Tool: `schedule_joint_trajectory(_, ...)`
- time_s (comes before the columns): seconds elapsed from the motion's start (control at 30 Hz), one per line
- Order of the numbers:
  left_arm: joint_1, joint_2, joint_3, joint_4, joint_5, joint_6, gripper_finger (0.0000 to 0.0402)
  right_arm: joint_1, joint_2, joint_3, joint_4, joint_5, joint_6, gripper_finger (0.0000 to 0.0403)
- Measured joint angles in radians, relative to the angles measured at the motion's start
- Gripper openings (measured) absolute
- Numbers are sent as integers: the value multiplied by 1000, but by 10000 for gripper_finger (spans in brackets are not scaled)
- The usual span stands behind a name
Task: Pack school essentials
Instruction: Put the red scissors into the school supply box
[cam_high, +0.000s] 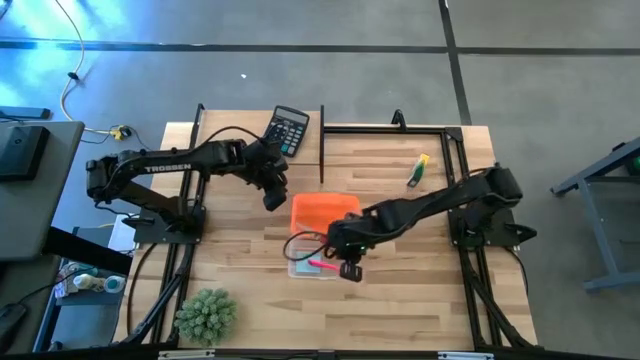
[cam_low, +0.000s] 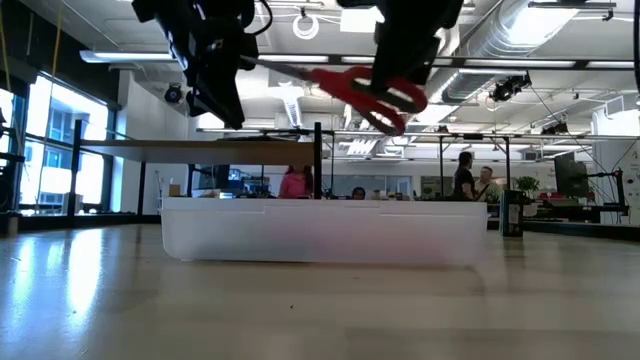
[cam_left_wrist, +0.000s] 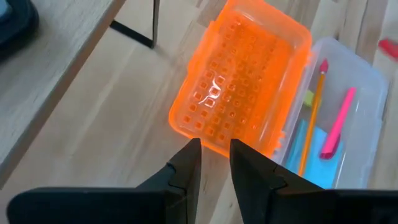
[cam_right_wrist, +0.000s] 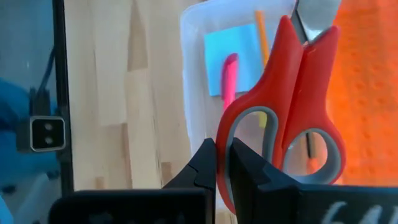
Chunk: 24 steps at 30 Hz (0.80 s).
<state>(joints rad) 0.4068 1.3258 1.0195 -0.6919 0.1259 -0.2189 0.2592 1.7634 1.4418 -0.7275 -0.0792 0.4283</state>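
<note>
Scissors (cam_right_wrist: 292, 118), one red-handled pair, hang above the clear plastic box (cam_high: 322, 268) near the table's middle, a handle loop pinched in the clenched right gripper (cam_high: 350, 271).

Going left to right across the wooden table (cam_high: 420, 300): one spiky green plant (cam_high: 205, 315) sits at the near left corner. The left arm, marked TROSSEN in white, reaches in from the left edge, and its left gripper (cam_high: 274, 198) hovers just beside the orange perforated lid (cam_left_wrist: 239, 81); its fingers stand close together with a thin gap and nothing between them. One black calculator (cam_high: 287, 130) lies at the far edge.

Inside the box lie one pink pen (cam_left_wrist: 337, 122), one thin pencil (cam_left_wrist: 312, 118) and one pale blue note pad (cam_right_wrist: 231, 58). One yellow-and-green marker (cam_high: 418, 169) lies well apart at the far right.
</note>
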Motion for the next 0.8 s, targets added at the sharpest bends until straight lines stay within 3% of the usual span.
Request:
schedule_joint_trajectory(0.43,-1,1,0,-24,-48,14,74,5,174,58,-24,-110,-206,7)
schedule_joint_trajectory(0.8,-2,1,0,-22,-48,14,74,5,212,58,-60,-164,-115,7)
